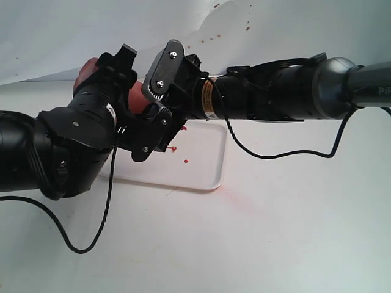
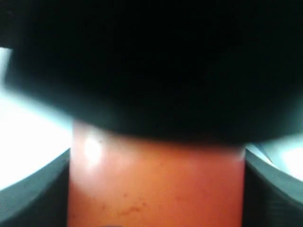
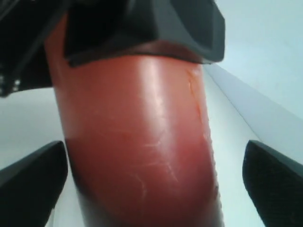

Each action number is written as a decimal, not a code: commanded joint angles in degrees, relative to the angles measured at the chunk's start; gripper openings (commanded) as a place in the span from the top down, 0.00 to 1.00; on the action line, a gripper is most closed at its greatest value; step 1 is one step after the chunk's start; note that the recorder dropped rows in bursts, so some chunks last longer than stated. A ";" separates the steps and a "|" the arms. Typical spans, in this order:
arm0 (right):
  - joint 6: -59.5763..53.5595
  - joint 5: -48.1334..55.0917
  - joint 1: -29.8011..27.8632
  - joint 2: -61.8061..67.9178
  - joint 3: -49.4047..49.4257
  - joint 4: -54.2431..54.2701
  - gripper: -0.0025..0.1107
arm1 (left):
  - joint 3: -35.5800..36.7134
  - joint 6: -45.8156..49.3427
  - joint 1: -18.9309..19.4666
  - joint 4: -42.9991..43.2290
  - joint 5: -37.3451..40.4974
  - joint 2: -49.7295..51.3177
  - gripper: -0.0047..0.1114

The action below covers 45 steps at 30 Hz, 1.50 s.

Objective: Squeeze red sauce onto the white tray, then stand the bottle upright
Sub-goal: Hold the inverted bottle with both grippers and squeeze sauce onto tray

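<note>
Exterior view: left arm (image 1: pixel 61 146) and right arm (image 1: pixel 281 88) meet above the left end of the white tray (image 1: pixel 204 152). The bottle (image 1: pixel 135 97) shows only in patches of red between the black housings.

Left wrist view: left jaws pinch the bottle (image 2: pixel 156 189), a dark pad pressed to each side, no gap. Top half of this view is a black blur. Tray not seen here.

Right wrist view: right jaws spread, the bottle (image 3: pixel 142 151) between them; one pad stands plainly clear of the plastic, the other sits close. Fine scratches on the bottle wall show only here.

Bottle attitude (exterior): held in the air, long axis tilted, base high toward the upper left, nozzle end low toward the right, over the tray. Nozzle mostly hidden behind the right arm's wrist; a red bead hangs there.

Red sauce (image 1: pixel 186 161): a small drop on the tray's floor.

Surface: white worktop (image 1: pixel 275 244), faint pink smear (image 1: pixel 235 198) just off the tray's near right corner. White backdrop sheet (image 1: pixel 275 24) with red specks. Black cables (image 1: pixel 275 152) trail across.
</note>
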 commanded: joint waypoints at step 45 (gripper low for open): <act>-0.71 -4.46 1.24 -0.12 -0.43 3.93 0.13 | -0.55 -1.52 -0.02 1.56 0.76 -0.71 0.96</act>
